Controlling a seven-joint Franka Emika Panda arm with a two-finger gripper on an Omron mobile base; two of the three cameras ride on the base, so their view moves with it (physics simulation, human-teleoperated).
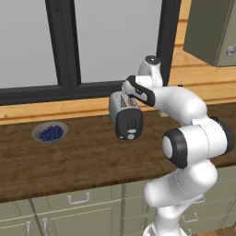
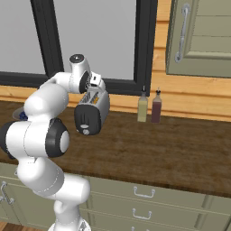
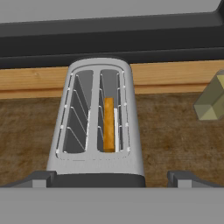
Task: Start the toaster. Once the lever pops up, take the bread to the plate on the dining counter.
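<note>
The silver toaster (image 1: 120,107) (image 2: 98,107) (image 3: 133,131) stands on the dark wood worktop (image 1: 83,156) near the window. Its black end panel (image 1: 129,122) (image 2: 87,119) faces the robot. The lever on that panel is too small to pick out. The orange-tan bread (image 3: 108,124) stands on edge in the right-hand slot as the hand view shows it, sunk below the rim. My gripper (image 3: 112,178) hangs open just above the toaster's near end, one fingertip on each side and nothing between them. The plate and the dining counter are out of view.
A grey bowl of blueberries (image 1: 50,132) sits left of the toaster. Two bottles (image 2: 142,108) (image 2: 156,107) stand to its right by the wooden wall. A wall cabinet (image 1: 212,27) hangs at the upper right. Drawer fronts (image 2: 144,194) run below the worktop.
</note>
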